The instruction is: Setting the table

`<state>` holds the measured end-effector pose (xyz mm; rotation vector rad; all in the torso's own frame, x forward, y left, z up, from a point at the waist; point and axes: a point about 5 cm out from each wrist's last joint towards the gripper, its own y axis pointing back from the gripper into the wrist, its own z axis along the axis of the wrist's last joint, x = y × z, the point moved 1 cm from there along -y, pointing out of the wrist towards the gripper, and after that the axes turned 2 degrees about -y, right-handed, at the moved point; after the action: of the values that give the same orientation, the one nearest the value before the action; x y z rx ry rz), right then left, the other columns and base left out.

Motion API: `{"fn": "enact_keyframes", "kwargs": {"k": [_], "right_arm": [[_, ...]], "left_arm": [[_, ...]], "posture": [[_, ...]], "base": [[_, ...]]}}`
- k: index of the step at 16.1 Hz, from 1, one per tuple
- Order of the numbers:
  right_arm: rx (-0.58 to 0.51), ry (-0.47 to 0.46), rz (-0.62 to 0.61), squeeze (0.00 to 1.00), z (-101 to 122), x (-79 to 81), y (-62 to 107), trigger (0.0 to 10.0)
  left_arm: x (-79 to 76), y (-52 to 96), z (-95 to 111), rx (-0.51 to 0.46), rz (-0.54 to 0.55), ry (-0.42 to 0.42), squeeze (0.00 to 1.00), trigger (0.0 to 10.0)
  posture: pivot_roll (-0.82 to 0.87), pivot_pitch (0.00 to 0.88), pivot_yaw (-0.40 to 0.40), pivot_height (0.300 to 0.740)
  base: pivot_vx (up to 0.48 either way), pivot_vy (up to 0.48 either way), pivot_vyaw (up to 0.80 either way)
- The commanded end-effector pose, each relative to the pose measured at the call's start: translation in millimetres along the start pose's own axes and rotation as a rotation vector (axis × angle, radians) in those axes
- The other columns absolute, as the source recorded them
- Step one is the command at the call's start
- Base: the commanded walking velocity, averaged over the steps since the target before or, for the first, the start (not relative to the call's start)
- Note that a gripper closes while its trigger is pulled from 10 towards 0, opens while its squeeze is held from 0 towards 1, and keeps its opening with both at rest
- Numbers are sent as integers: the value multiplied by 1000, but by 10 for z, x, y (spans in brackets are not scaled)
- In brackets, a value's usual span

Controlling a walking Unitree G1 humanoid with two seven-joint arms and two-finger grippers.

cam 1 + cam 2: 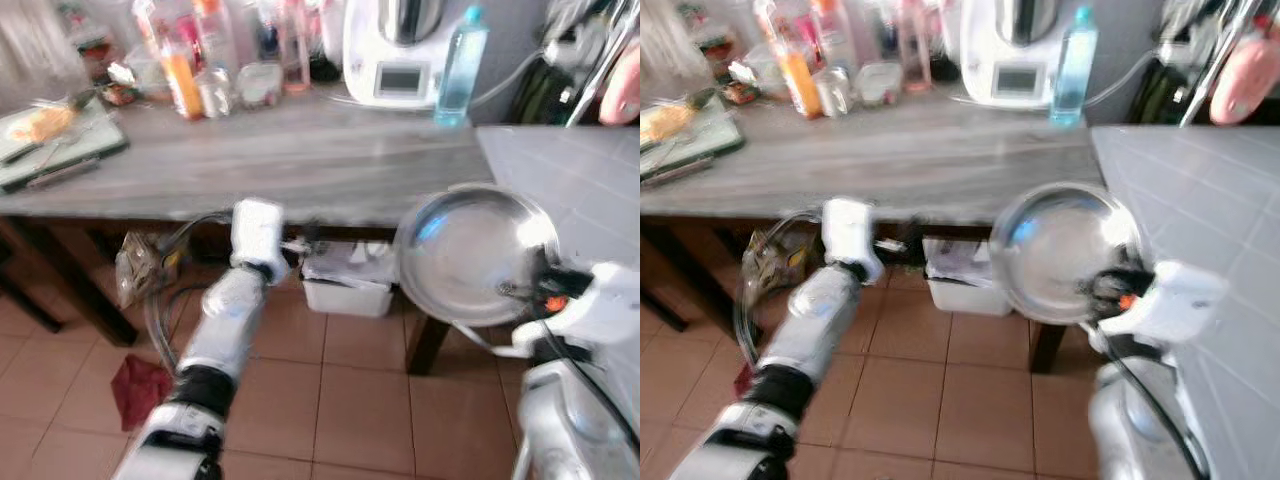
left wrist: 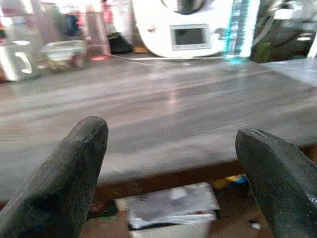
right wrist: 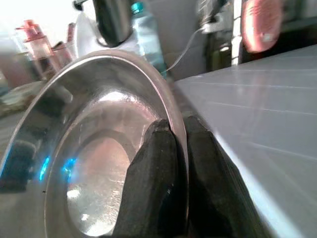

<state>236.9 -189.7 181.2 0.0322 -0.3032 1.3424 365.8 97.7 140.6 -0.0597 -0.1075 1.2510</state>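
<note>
White bin (image 1: 348, 287) under the bench (image 1: 300, 160) holds papers. Shiny steel plate (image 1: 470, 255), empty, tilted on edge off the bench's front corner, rim pinched by right pincer (image 3: 177, 148). Left pincer (image 2: 171, 168) wide apart, w/ nothing between.

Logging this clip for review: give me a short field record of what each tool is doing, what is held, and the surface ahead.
right tool: shut on the rim of the plate, held tilted in the air at the table's edge
left tool: open, holding nothing, raised before the table
table back: bottles, white appliance, blue bottle
table left: board with food
under table: white bin
</note>
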Motion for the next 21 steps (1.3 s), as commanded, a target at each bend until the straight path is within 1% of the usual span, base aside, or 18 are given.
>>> {"fn": "enact_keyframes", "kwargs": {"k": [1,6,10,17,19,21], "right_arm": [[-31,13,-13,0,65,-44,-1,10000],[-37,16,-17,0,71,-45,2,10000],[-50,20,-11,0,112,-36,-8,10000],[-48,27,-11,0,106,-48,-13,10000],[-47,28,-9,0,104,-47,-14,10000],[-45,29,-9,0,103,-47,-14,10000]], "left_arm": [[-94,-33,41,-12,-25,-1,0,10000],[-91,-58,104,-32,-29,4,0,10000],[-100,-53,94,-30,-29,5,0,10000],[-104,-39,58,-15,-31,5,0,10000],[-88,-25,43,-11,-36,26,0,10000],[-68,-4,31,-9,-44,18,0,10000]], "posture": [[-43,86,58,714],[-44,84,61,714],[-47,85,58,714],[-46,86,53,714],[-45,88,52,714],[-46,89,52,714]], "base": [[442,0,0],[442,0,0],[442,0,0],[406,0,0],[0,0,0],[0,0,0]]}}
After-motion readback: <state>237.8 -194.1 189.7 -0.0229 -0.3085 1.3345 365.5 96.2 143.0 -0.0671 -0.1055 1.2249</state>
